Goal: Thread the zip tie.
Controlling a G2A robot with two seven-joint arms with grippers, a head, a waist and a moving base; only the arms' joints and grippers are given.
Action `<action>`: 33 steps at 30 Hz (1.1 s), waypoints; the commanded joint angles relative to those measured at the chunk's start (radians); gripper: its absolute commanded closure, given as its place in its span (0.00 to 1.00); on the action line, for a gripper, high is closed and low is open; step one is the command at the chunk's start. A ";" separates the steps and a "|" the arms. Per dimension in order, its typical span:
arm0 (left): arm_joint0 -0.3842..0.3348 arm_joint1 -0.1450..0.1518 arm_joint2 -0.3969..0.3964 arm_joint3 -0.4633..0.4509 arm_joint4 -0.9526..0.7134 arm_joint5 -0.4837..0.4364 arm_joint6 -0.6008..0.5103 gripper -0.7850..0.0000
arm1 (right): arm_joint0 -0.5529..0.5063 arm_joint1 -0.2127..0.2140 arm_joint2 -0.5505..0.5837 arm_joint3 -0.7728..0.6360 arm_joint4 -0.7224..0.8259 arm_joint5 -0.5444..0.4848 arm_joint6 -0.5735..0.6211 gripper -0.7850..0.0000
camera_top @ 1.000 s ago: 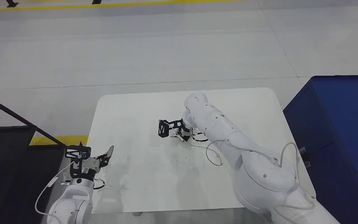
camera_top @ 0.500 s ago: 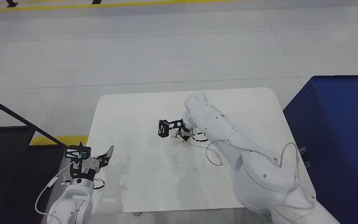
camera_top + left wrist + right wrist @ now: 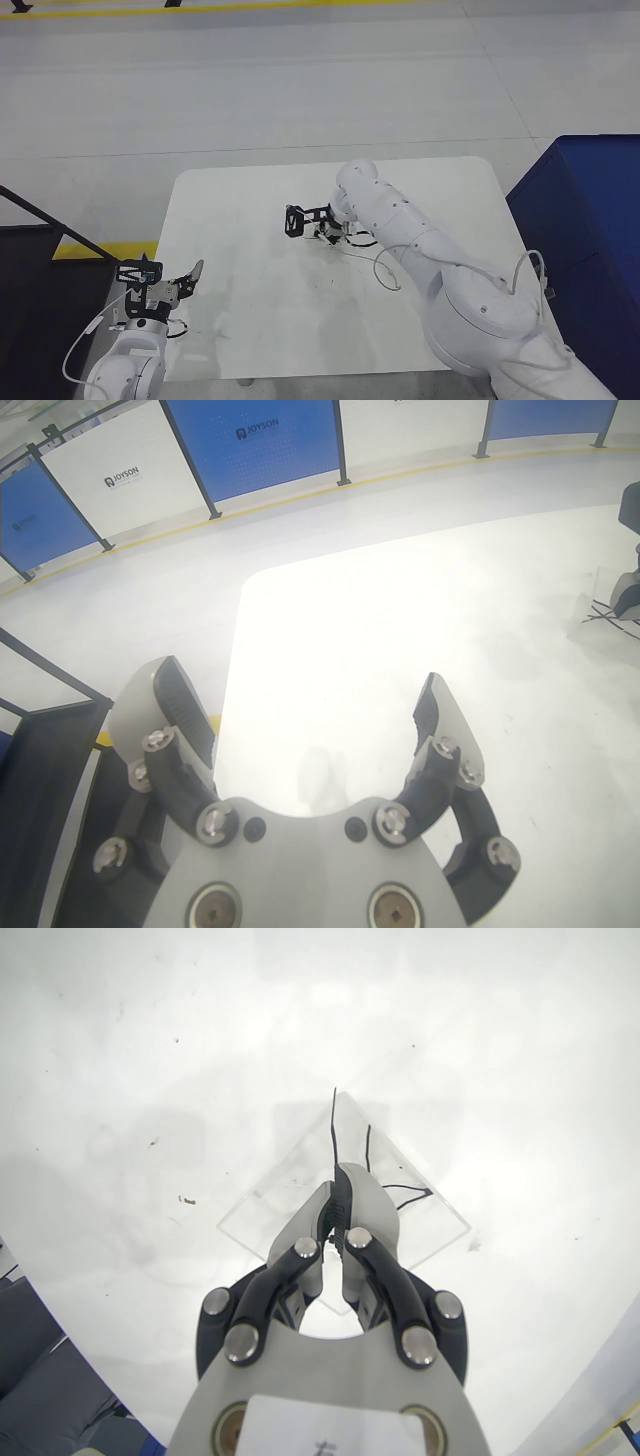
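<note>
The right gripper, near the top view's centre, is pinched closed on a thin black zip tie, seemingly just above a clear plate on the table. The left gripper hangs wide apart and empty at lower left.

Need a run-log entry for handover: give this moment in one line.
right claw: shut on zip tie, over clear plate | left claw: open, at table edge

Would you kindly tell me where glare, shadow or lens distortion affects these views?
Left wrist view: glare washes out the table ahead of the open left gripper, and the yellow floor line bows. Right wrist view: even light, the black zip tie in the shut right gripper stands out, the clear plate only by its edges.
</note>
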 commanded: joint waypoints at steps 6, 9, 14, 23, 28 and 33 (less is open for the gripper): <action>0.000 0.000 0.000 0.000 0.000 0.000 0.000 0.00 | 0.022 0.055 0.017 -0.089 0.055 0.000 -0.044 1.00; 0.000 0.000 0.000 0.000 0.000 0.000 0.000 0.00 | 0.015 0.105 0.020 -0.166 0.114 0.000 -0.081 1.00; 0.000 0.000 0.000 0.000 0.000 0.000 0.000 0.00 | -0.012 0.233 -0.011 -0.396 0.210 0.000 -0.138 1.00; 0.000 0.000 0.000 0.000 0.000 0.000 0.000 0.00 | -0.020 0.234 -0.008 -0.404 0.212 0.003 -0.148 1.00; 0.000 0.000 0.000 0.000 0.000 0.000 0.000 0.00 | -0.055 0.299 0.027 -0.530 0.286 0.000 -0.358 1.00; 0.000 0.000 0.000 0.000 0.000 0.000 0.000 0.00 | -0.096 0.441 0.017 -0.728 0.228 0.000 -0.639 1.00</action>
